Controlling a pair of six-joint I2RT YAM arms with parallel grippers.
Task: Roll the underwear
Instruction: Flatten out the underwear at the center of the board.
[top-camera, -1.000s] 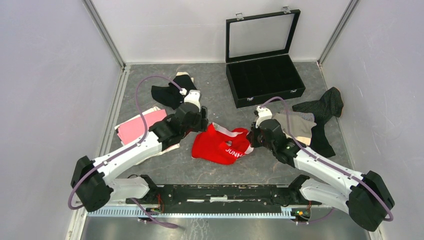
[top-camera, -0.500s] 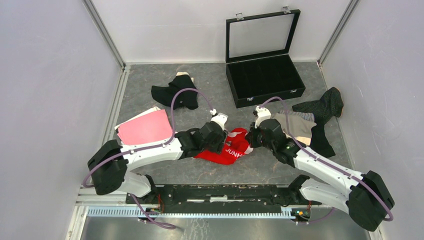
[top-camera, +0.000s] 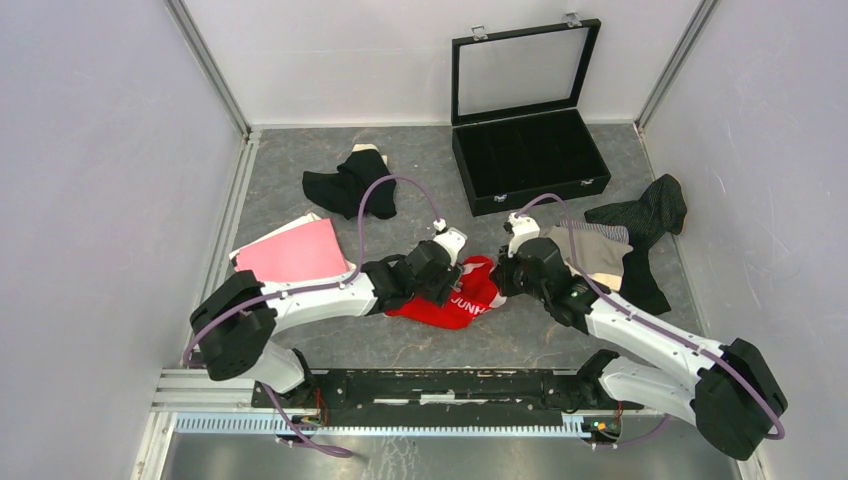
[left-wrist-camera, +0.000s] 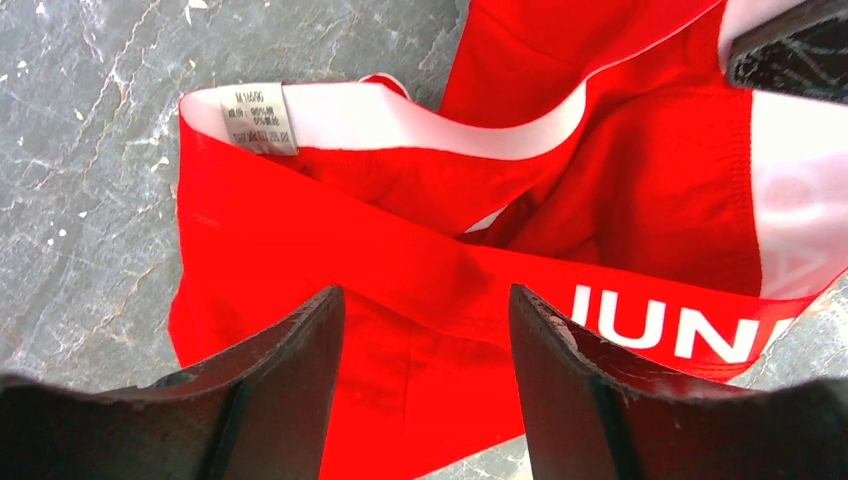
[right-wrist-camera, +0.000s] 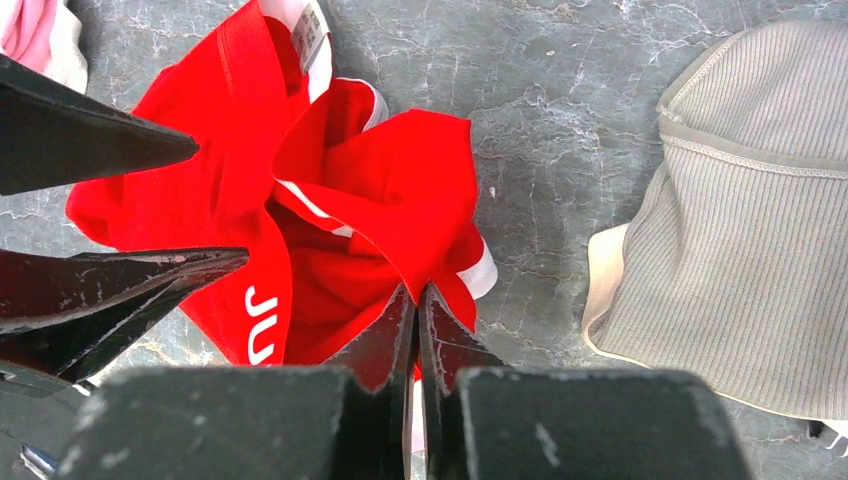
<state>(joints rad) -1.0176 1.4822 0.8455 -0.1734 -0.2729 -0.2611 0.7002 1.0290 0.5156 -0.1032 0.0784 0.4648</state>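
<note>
Viewing from the top external camera, you had the red underwear (top-camera: 470, 296) lying crumpled on the grey desk (top-camera: 420, 345), near the middle, between the two arms. The left claw (top-camera: 450, 288) hung over its left part. The right claw (top-camera: 503, 277) met its right edge. A pink garment (top-camera: 292, 255) lay to the left and a black garment (top-camera: 345, 185) farther back. A beige garment (top-camera: 598, 255) and a pinstriped garment (top-camera: 645, 212) lay to the right. The black case (top-camera: 530, 150) stood at the back with its lid raised.

On the left wrist camera, you saw the left claw with its jaws wide apart over the red cloth, gripping nothing. Whether the fingertips touched the cloth could not be told. The white waistband (left-wrist-camera: 420, 120) crossed the top of the garment, with a label (left-wrist-camera: 258, 118) at its left end and white lettering at the lower right.

On the right wrist camera, you saw the right claw closed tight, its tips pinching a raised fold of the red underwear. The beige garment lay to the right, apart from the red one.
</note>
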